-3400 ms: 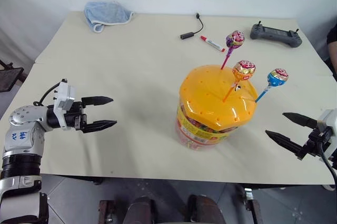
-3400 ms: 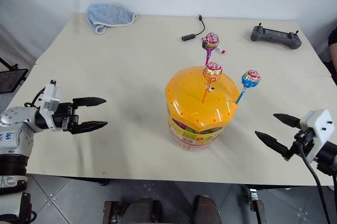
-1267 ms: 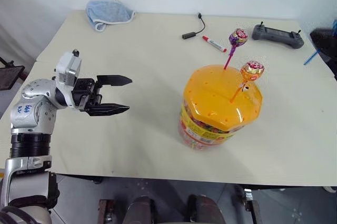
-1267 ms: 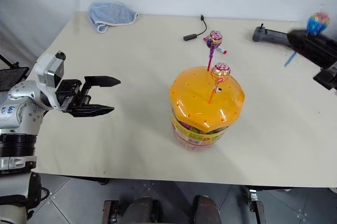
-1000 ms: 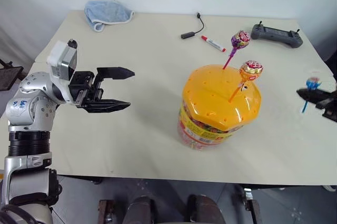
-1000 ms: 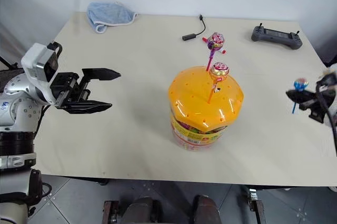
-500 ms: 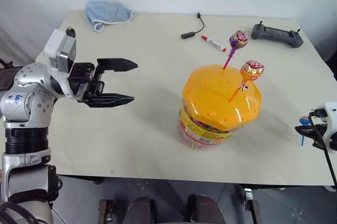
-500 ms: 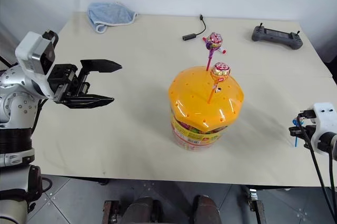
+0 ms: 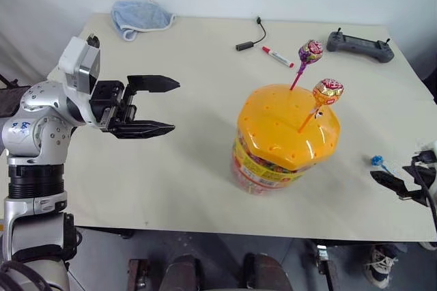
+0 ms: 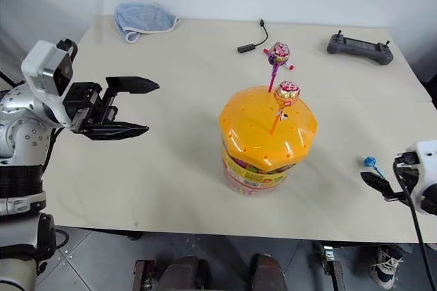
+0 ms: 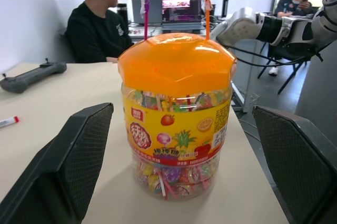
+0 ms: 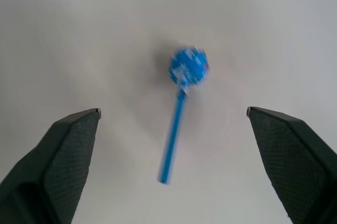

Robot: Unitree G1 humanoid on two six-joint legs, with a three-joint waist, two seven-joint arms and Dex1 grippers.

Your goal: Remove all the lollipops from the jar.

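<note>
Over on the left, the left gripper (image 9: 158,104) hovers above the table (image 9: 191,59) with its fingers spread, pointing toward the jar (image 9: 285,139) and well apart from it. Right of centre stands the jar, its orange lid on, with the purple lollipop (image 9: 310,51) and the orange-red lollipop (image 9: 328,90) stuck upright in it. Farther right, the blue lollipop (image 12: 185,77) lies on the table toward its right edge, just beyond the right gripper (image 12: 174,150), whose fingers are spread wide and empty.
</note>
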